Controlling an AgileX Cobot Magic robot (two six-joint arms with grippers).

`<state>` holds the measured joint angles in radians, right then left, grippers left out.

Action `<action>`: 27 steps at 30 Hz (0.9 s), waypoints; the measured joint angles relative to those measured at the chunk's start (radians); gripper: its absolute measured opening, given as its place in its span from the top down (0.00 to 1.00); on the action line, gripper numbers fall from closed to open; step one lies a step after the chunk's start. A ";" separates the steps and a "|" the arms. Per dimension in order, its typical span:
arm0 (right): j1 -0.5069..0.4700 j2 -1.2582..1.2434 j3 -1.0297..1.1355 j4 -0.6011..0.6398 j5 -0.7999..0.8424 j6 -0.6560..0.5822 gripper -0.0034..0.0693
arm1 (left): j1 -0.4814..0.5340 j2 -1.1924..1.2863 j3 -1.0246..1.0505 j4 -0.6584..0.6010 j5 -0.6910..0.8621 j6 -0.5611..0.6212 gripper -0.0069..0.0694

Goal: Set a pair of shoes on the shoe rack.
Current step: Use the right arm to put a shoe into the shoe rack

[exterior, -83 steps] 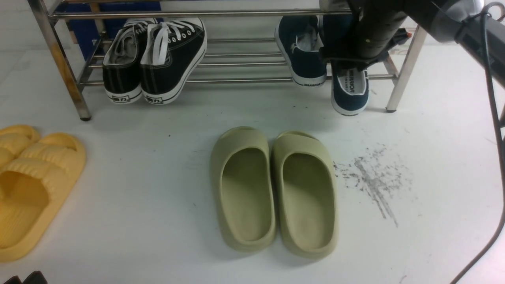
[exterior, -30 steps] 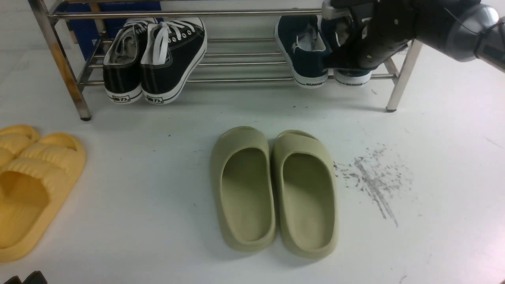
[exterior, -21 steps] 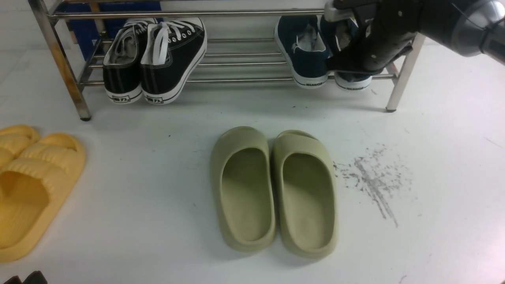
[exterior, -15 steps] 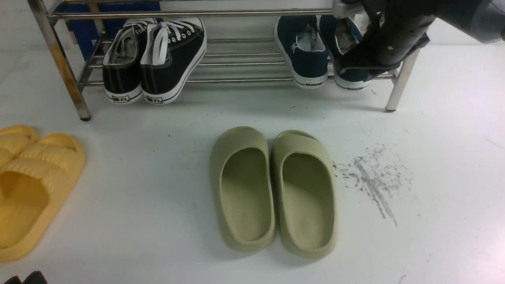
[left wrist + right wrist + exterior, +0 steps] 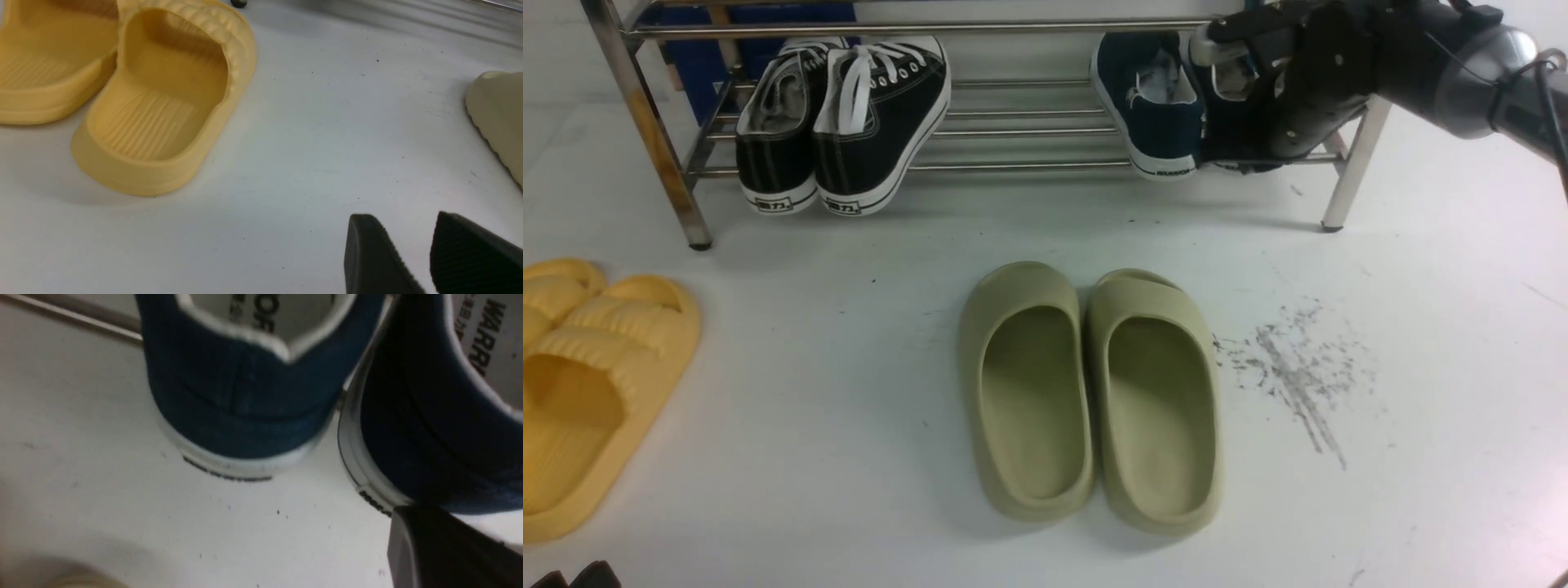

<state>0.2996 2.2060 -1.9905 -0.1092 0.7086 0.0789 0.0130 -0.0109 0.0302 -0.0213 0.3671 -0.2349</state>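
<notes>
Clenched right fingers (image 5: 449, 551) rest against the navy canvas slip-on (image 5: 429, 449) at its heel, likely seating it on the shiny steel-tube rack (image 5: 1013, 166). Left fingers (image 5: 372, 253) hang released.

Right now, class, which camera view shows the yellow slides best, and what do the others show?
The left wrist view: the yellow slides sit close, ribbed footbeds clear. The front view crops them at its left edge. The right wrist view shows navy shoes, no yellow slides.

Navy shoes (image 5: 245, 404) lie side by side.
</notes>
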 joint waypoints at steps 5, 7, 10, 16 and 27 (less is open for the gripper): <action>0.000 0.000 0.000 0.022 -0.014 0.008 0.95 | 0.000 0.000 0.000 0.000 0.000 0.000 0.60; 0.001 0.000 0.000 0.044 -0.010 0.008 0.95 | 0.000 0.000 0.000 0.000 0.000 0.000 0.60; 0.012 -0.002 0.000 0.065 0.010 0.006 0.95 | 0.000 0.000 0.000 0.000 0.000 0.000 0.60; 0.063 -0.014 0.000 0.086 0.013 -0.013 0.95 | 0.000 0.000 0.000 0.000 0.000 0.000 0.60; 0.090 0.033 0.000 0.101 -0.163 -0.021 0.95 | 0.000 0.000 0.000 0.000 0.000 0.000 0.60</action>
<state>0.3897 2.2394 -1.9905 -0.0077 0.5456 0.0582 0.0130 -0.0109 0.0302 -0.0213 0.3671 -0.2349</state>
